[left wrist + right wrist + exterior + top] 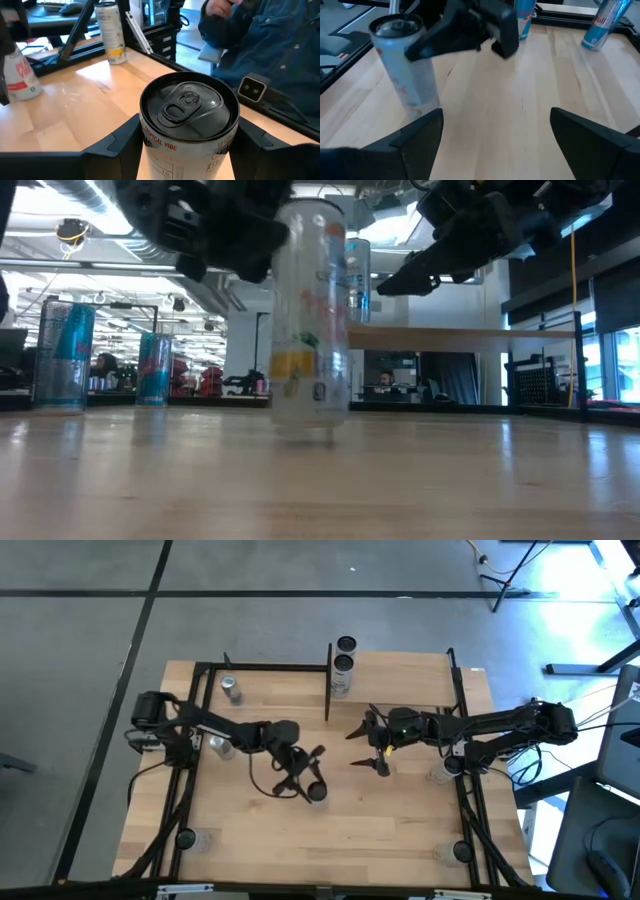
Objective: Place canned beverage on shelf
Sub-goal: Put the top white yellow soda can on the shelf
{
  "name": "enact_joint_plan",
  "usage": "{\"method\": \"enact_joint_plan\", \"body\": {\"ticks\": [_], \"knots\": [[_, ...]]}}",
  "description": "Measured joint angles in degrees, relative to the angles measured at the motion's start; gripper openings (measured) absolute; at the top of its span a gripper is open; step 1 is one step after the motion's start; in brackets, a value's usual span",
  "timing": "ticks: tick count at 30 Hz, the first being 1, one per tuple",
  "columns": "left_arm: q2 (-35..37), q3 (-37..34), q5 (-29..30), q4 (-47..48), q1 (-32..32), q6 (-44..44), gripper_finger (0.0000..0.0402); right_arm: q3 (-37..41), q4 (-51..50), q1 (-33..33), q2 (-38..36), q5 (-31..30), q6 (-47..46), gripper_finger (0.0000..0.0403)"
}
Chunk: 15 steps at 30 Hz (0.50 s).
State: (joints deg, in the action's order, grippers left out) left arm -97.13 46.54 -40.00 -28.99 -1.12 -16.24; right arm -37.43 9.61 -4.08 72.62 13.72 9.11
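A white canned beverage (310,315) stands upright, apparently just clear of the surface (320,480), gripped by the left pincer (187,142), fingers (120,145) on either side. The right pincer (492,135) hovers open nearby. The shelf (460,337) stands behind, well apart, bearing another can (357,275).

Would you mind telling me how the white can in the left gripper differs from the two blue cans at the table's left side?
The white can sits between the left gripper fingers near the table's middle; the blue cans stand free, untouched, near the left edge. The white can carries multicoloured print; the blue cans are blue and silver. In the low view the white can's base looks just off the tabletop, though blurred. All are upright.
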Motion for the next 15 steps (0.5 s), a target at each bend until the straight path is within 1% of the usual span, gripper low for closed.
{"method": "enact_joint_plan", "body": {"ticks": [3,7,10,15], "knots": [[-2.85,1.96,-0.94,0.28,-0.03,0.77,0.0198,0.0,-0.08,0.0,0.0,0.0,0.01,0.0351],[-4.04,2.77,-1.08,0.01,0.06,1.18,0.0202,0.0,-0.47,0.0,0.0,0.03,0.01,0.0351],[-4.06,2.82,0.92,0.04,0.06,2.93,0.0218,0.0,-0.72,0.0,0.02,0.02,0.01,0.0351],[-4.06,2.82,3.38,-0.95,0.82,5.53,0.0256,0.0,-0.72,0.0,0.02,0.03,0.01,0.0351]]}}
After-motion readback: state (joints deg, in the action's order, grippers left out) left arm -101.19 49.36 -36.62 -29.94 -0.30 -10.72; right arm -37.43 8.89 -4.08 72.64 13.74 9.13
